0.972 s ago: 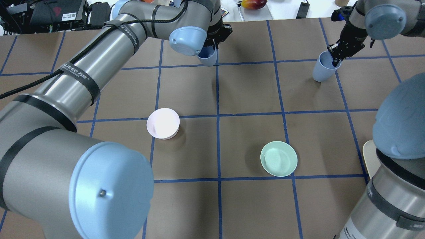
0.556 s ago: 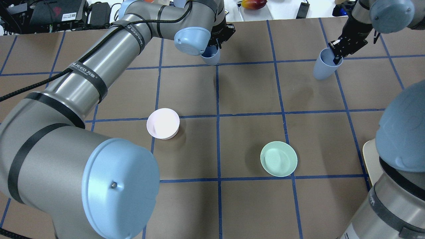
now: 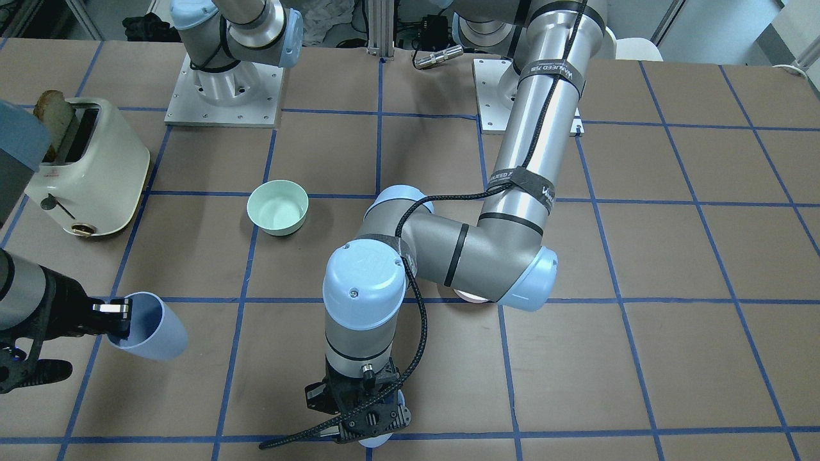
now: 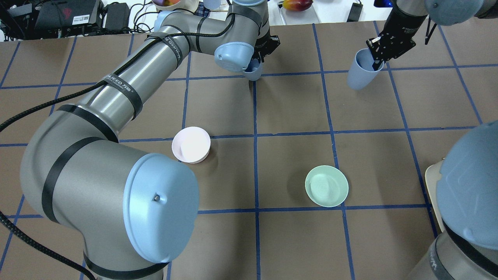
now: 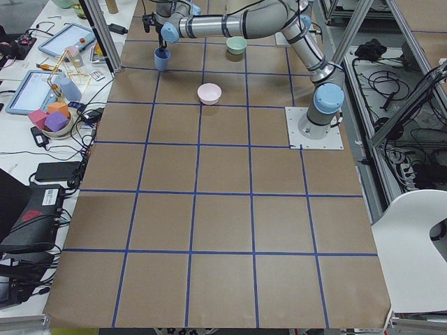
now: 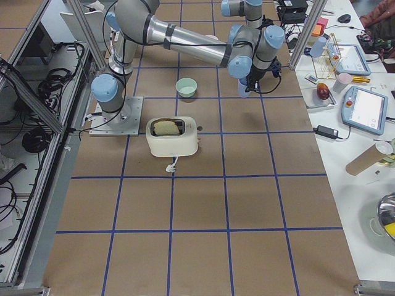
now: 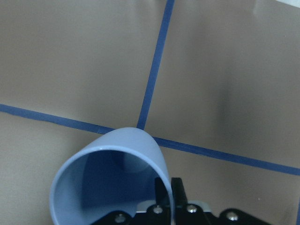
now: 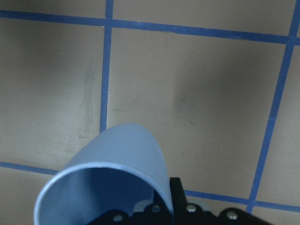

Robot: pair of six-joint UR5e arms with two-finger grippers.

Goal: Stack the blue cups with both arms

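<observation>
My left gripper (image 4: 256,62) is shut on the rim of one blue cup (image 4: 253,71) at the table's far middle. The left wrist view shows one finger inside that cup (image 7: 112,183) and one outside, over a tape crossing. In the front-facing view the wrist hides most of it (image 3: 377,440). My right gripper (image 4: 375,62) is shut on the rim of the other blue cup (image 4: 358,74) at the far right, held tilted above the table. That cup also shows in the front-facing view (image 3: 148,328) and the right wrist view (image 8: 110,183). The cups are far apart.
A pale pink bowl (image 4: 191,144) sits left of centre and a mint-green bowl (image 4: 327,186) right of centre, both nearer the robot than the cups. A cream toaster (image 3: 86,173) with toast stands by the right arm's side. Desk clutter lies beyond the far edge.
My right gripper has carried its cup up and toward the table's middle. My left arm has swung its cup slightly to the right. Both grips are unchanged.
</observation>
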